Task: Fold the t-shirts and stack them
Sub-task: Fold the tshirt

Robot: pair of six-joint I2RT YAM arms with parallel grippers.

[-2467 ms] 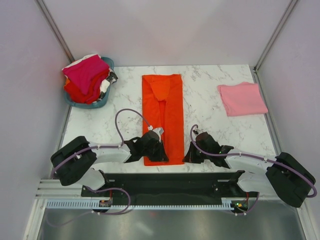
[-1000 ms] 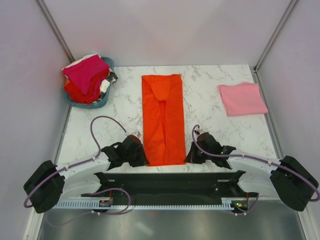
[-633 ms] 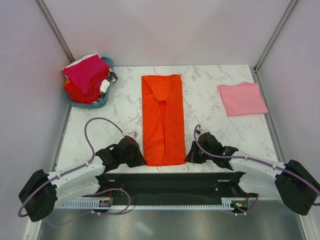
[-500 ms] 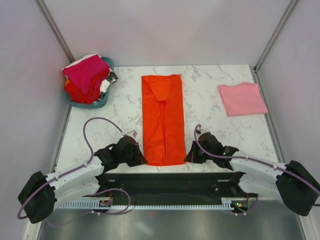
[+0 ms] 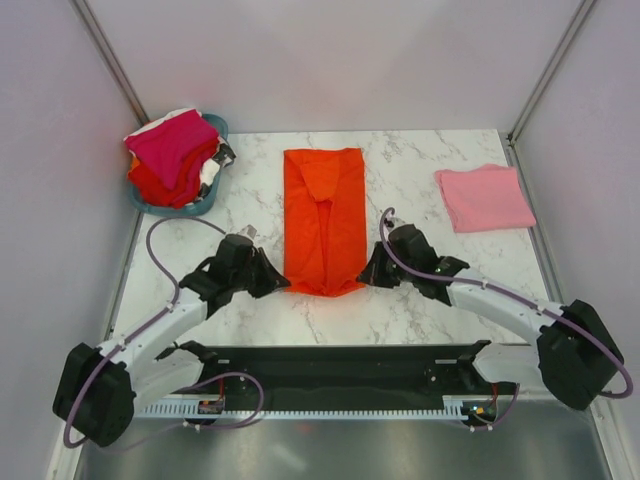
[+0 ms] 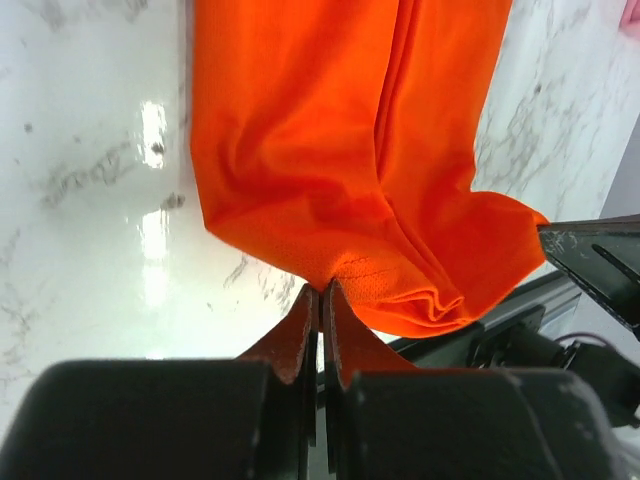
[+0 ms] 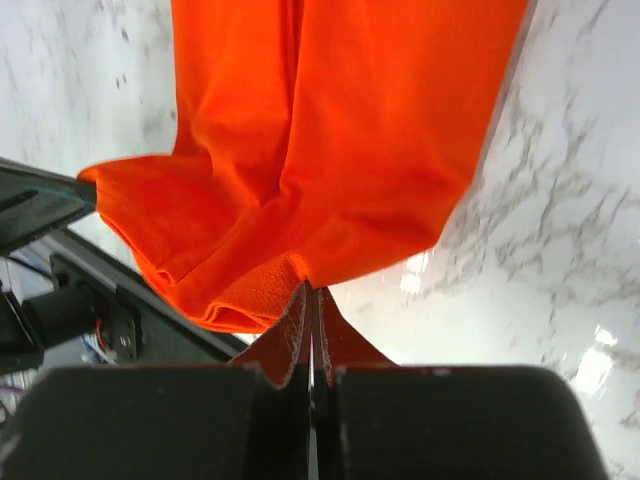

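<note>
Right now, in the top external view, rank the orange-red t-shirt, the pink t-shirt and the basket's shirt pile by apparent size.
1. orange-red t-shirt, the longest shape.
2. shirt pile in the teal basket; it looks close to the first, so this order is unsure.
3. pink t-shirt, clearly smallest.

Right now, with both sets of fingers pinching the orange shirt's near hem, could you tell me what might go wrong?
1. Slip: the left arm's fingers and right arm's fingers each pinch only a thin bit of the orange shirt at a near corner, so a corner might pull free mid-fold.
2. Crooked fold: the near hem sags in loose layers between the two pinches, so it may land bunched or uneven.
</note>
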